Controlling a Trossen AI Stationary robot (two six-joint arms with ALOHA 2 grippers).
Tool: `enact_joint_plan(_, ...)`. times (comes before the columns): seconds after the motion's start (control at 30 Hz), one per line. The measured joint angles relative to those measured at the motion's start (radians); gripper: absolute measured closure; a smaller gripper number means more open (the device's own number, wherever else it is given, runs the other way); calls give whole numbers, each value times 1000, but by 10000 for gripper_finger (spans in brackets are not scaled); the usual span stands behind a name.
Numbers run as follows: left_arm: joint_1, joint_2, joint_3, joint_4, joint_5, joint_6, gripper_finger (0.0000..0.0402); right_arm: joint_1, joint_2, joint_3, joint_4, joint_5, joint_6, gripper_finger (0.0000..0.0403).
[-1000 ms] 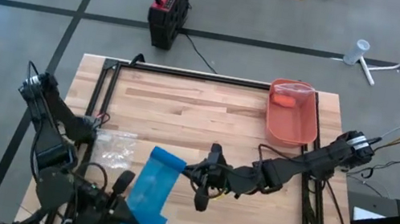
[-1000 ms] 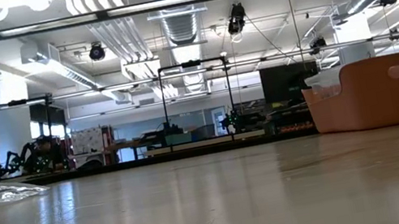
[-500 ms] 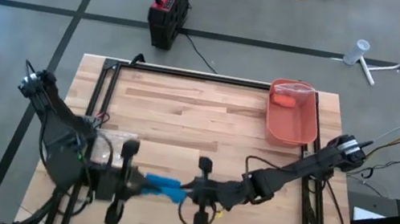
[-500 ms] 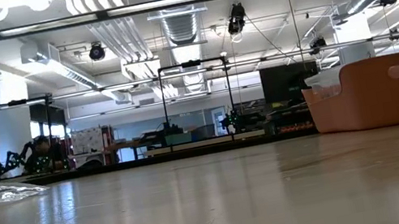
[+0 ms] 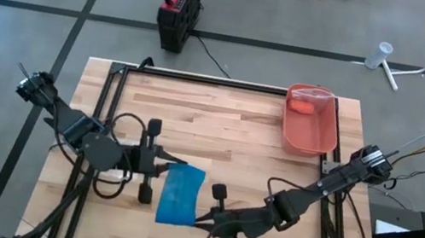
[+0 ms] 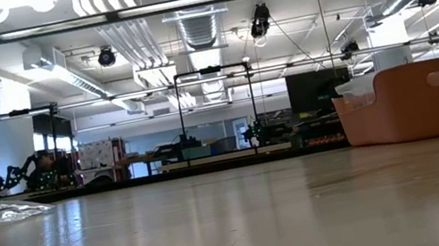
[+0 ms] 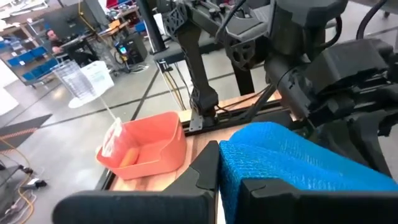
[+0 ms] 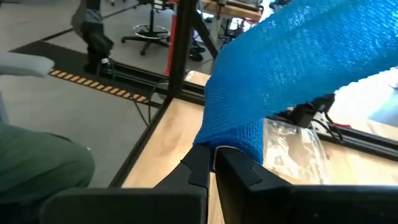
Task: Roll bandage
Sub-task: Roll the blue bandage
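A blue bandage (image 5: pixel 180 194) is spread as a short wide strip between my two grippers, near the table's front middle. My left gripper (image 5: pixel 168 164) is shut on the strip's far left corner. My right gripper (image 5: pixel 198 218) is shut on its near right corner. The bandage also shows in the left wrist view (image 7: pixel 286 155) and the right wrist view (image 8: pixel 298 62). The low view shows neither gripper nor bandage. My left gripper pinches the bandage's far left corner (image 7: pixel 225 163) between its two fingers, coming about level from the table's left. The cloth runs away from the fingers toward my right gripper, off the table there. One layer or several, I cannot tell. My right gripper pinches the bandage's near right corner (image 8: pixel 231 138) between its two fingers, coming low from the table's right. The cloth is bunched at the fingers and rises from them as a spread strip above the table.
An orange bin (image 5: pixel 320 130) with an orange item (image 5: pixel 302 108) stands at the far right. A clear plastic bag (image 8: pixel 292 146) lies on the table's left side, under my left gripper and arm. A black metal frame (image 5: pixel 202 79) borders the wooden table.
My left gripper has gone from the near left corner toward the far edge and the middle. My right gripper has gone toward the near edge. The bandage has been swung about, bunched narrow between the grippers half a second ago, and is now spread out again.
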Motion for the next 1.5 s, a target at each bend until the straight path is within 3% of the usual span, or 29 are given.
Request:
enact_joint_plan(0.37, 13, -7, -106, -38, 4, -132, 401, 48, -24, 48, 8, -10, -102, 394)
enact_joint_plan(0.57, 12, -6, -214, 82, 133, -193, 401, 47, -45, 79, 7, 35, -131, 394)
enact_joint_plan(0.8, -33, -10, -271, 93, 164, -235, 395, 41, -56, 79, 4, 66, -132, 394)
enact_joint_plan(1.07, -80, -35, -272, 40, 204, -234, 297, 22, -57, 79, -1, 101, -74, 394)
enact_joint_plan(1.3, -126, -150, -272, -176, 205, -380, 196, 8, -74, 79, -67, 101, 14, 394)
enact_joint_plan(1.5, -156, -231, -271, -127, 202, -371, 153, -25, -76, 79, -106, 101, 88, 394)
